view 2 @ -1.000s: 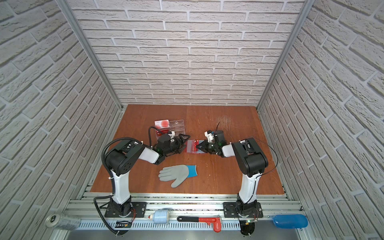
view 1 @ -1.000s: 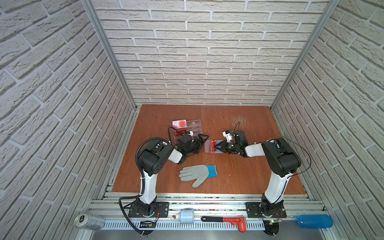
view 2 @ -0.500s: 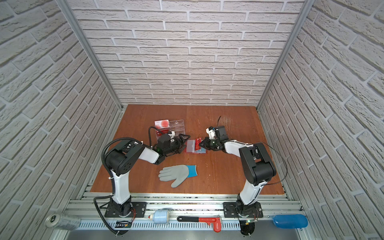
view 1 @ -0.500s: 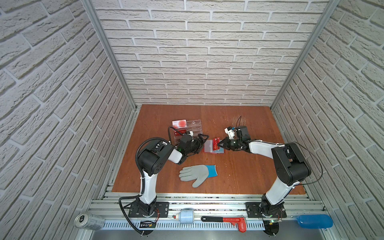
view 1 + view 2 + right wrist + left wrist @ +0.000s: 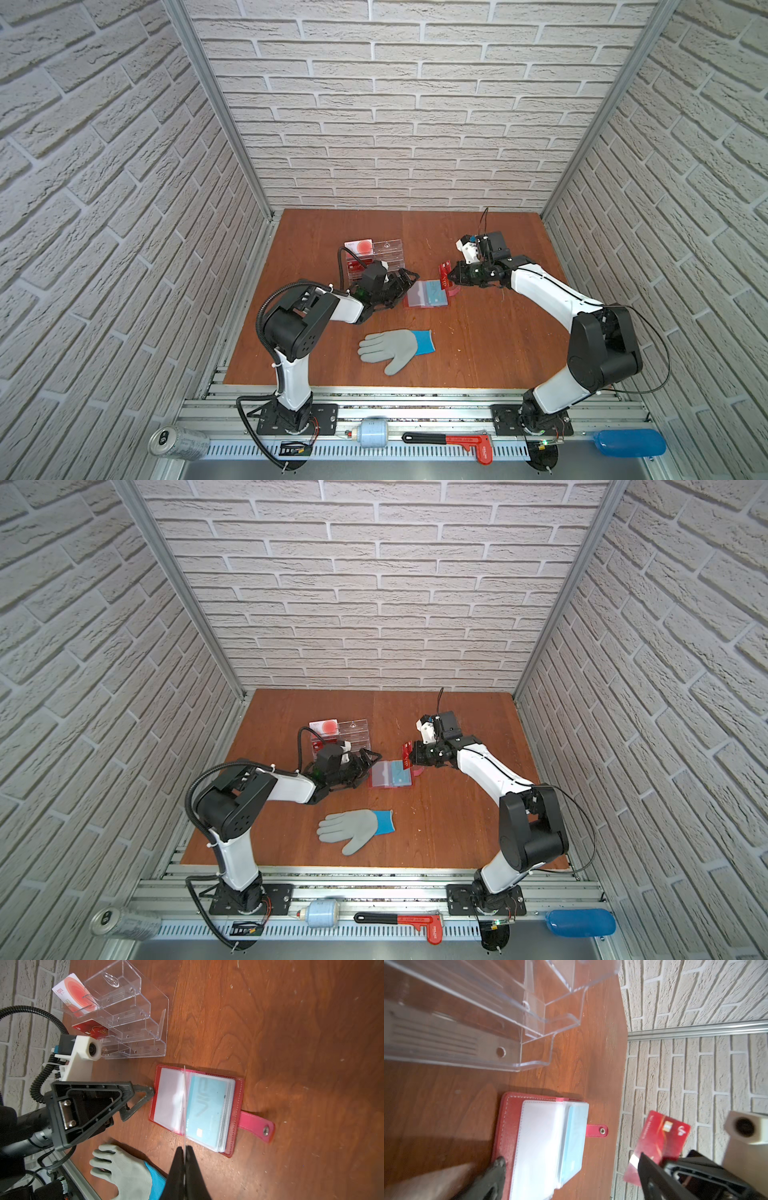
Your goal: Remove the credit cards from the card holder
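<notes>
I find the right gripper [image 5: 451, 276] clamped tight on the dark red plastic card with gold lettering [image 5: 660, 1142], held above the brown wooden table [image 5: 478, 340] just beside the open dark red card holder [image 5: 235, 1105]. The left gripper [image 5: 405, 286] is spread wide, gripping nothing, one fingertip [image 5: 499, 1167] on the holder's cover. The light blue plastic card [image 5: 207, 1105] sits in its clear sleeve.

Two red cards [image 5: 662, 1140] [image 5: 89, 1027], one blue card [image 5: 207, 1103], one white card [image 5: 70, 995] — one card holder [image 5: 253, 1123], one stand [image 5: 133, 1014] — one glove [image 5: 124, 1169].

Right end effector [image 5: 184, 1149] pinches card [image 5: 184, 1115] edge-on; card holder [image 5: 238, 1105] open, light blue card [image 5: 207, 1105] sleeved; left end effector [image 5: 138, 1105] touches it
</notes>
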Motion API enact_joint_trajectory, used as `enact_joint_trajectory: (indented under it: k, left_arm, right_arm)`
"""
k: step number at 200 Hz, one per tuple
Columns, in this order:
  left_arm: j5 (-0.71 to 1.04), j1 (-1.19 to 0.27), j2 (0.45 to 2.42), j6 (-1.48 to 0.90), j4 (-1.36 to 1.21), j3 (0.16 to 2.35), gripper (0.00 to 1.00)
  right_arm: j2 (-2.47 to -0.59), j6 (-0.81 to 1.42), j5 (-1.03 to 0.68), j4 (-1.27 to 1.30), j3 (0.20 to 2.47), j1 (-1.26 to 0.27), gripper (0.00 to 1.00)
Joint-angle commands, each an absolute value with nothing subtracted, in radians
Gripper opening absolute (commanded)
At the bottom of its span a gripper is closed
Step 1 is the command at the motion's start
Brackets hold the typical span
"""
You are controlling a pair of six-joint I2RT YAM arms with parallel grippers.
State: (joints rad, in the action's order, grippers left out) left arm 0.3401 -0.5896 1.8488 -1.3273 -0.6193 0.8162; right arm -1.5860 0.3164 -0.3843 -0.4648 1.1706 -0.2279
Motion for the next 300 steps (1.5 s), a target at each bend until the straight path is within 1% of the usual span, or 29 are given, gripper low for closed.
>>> enact_joint_trajectory:
  k: [1, 28, 51, 72, 93, 113, 158, 188, 214, 242, 300]
  left_arm:
    - [0.315, -0.589, 1.761, -1.206, -0.463, 0.862, 0.98]
    - [0.288, -0.578, 1.691, -1.151, -0.358, 0.876, 0.98]
    - [0.277, -0.543, 1.627, -1.120, -0.302, 0.866, 0.98]
    - [0.270, -0.494, 1.556, -1.099, -0.252, 0.847, 0.98]
    - [0.274, -0.428, 1.477, -1.086, -0.212, 0.815, 0.98]
    - [0.297, -0.340, 1.401, -1.090, -0.187, 0.777, 0.98]
    - [0.417, -0.123, 1.298, -1.143, -0.206, 0.669, 0.98]
    - [0.474, -0.041, 1.279, -1.190, -0.259, 0.606, 0.98]
    - [0.511, -0.004, 1.286, -1.226, -0.316, 0.567, 0.98]
    - [0.527, 0.019, 1.295, -1.239, -0.343, 0.539, 0.98]
    - [0.560, 0.044, 1.365, -1.259, -0.411, 0.517, 0.98]
  right_arm:
    - [-1.552, 0.229, -0.329, -0.558, 1.246, -0.236, 0.06]
    - [-1.577, 0.162, -0.282, -0.614, 1.355, -0.271, 0.06]
    - [-1.611, 0.077, -0.202, -0.663, 1.453, -0.325, 0.06]
    - [-1.650, -0.049, -0.138, -0.685, 1.526, -0.386, 0.06]
    - [-1.698, -0.181, -0.109, -0.687, 1.590, -0.440, 0.06]
    - [-1.748, -0.296, -0.162, -0.682, 1.656, -0.471, 0.06]
    - [-1.852, -0.600, -0.321, -0.651, 1.779, -0.531, 0.05]
    - [-1.970, -0.763, -0.356, -0.763, 1.981, -0.562, 0.05]
    - [-2.160, -0.882, -0.352, -0.921, 2.225, -0.581, 0.05]
    - [-2.311, -0.971, -0.322, -1.046, 2.459, -0.606, 0.06]
    - [-2.432, -1.065, -0.221, -1.005, 2.543, -0.666, 0.06]
